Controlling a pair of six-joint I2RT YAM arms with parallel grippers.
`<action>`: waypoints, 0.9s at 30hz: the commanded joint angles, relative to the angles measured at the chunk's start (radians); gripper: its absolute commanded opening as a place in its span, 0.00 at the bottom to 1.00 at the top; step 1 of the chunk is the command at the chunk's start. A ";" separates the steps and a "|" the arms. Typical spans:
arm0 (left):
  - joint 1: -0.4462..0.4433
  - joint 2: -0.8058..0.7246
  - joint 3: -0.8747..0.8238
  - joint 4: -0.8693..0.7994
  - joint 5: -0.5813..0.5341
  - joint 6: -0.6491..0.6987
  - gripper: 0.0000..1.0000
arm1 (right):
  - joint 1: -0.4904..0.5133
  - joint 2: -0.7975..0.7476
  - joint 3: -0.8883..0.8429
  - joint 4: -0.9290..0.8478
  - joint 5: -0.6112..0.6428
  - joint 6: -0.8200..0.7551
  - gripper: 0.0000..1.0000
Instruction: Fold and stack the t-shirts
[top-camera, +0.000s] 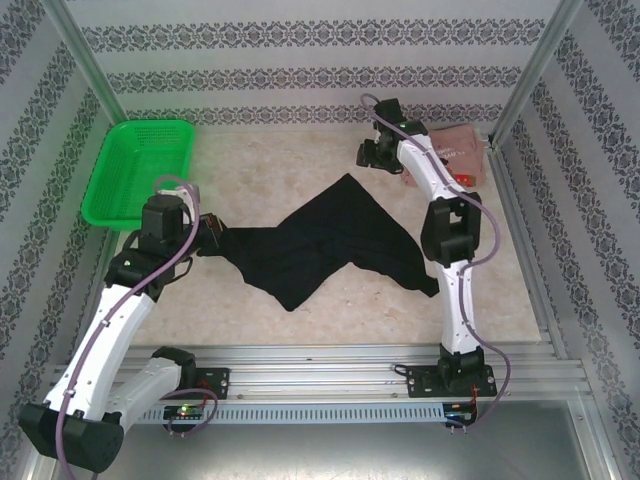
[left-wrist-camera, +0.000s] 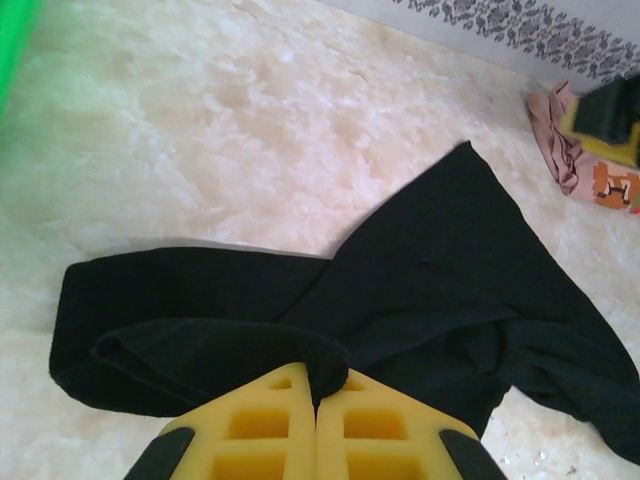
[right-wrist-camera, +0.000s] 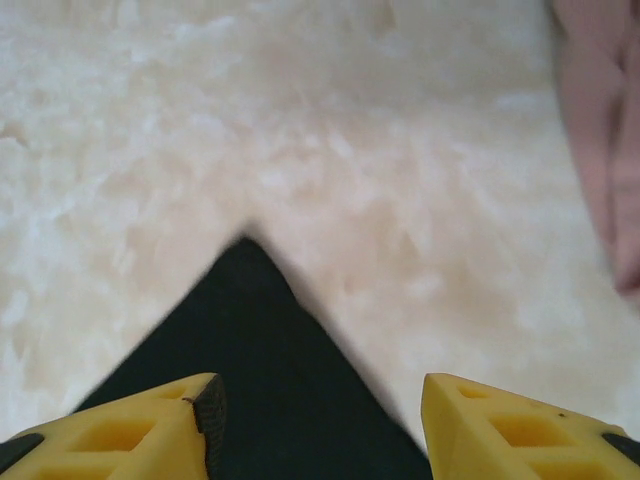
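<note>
Nearest the bases: left gripper (left-wrist-camera: 318, 388), yellow honeycomb pads pressed together on a rolled fold at the left edge of the black t-shirt (top-camera: 320, 245).

Mid-table: the shirt itself, matte black knit, limp and creased, spread in an irregular winged shape with one sharp peak pointing away and a tail trailing toward the right arm. Not yet flattened, not yet folded.

Just beyond the peak: right gripper (right-wrist-camera: 320, 400), jaws standing moderately apart with nothing between them, the black corner lying flat on the table (top-camera: 260, 165) below.

Farther, in the far right corner: pink t-shirt (top-camera: 455, 152), soft and folded, a patch of orange-brown print visible from the left wrist, well apart from the black one.

Far left: green mesh basket (top-camera: 140, 170), rigid plastic, at the table's left edge.

Beneath everything: pale, glossy, marble-patterned surface.

Step judged in hand: spreading the black shirt ahead of the first fold. Next move likely calling for a pinch on the far corner and a pull against the left hold to draw the cloth taut. Stacking with the pink shirt not yet begun.
</note>
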 joint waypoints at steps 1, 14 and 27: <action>-0.021 0.011 -0.013 0.049 0.028 -0.023 0.00 | 0.020 0.134 0.251 -0.144 -0.008 -0.038 0.56; -0.067 0.116 -0.004 0.129 0.081 -0.052 0.00 | 0.066 0.301 0.294 0.003 -0.028 -0.056 0.59; -0.110 0.166 0.027 0.154 0.073 -0.042 0.00 | 0.091 0.385 0.352 -0.124 0.104 0.050 0.48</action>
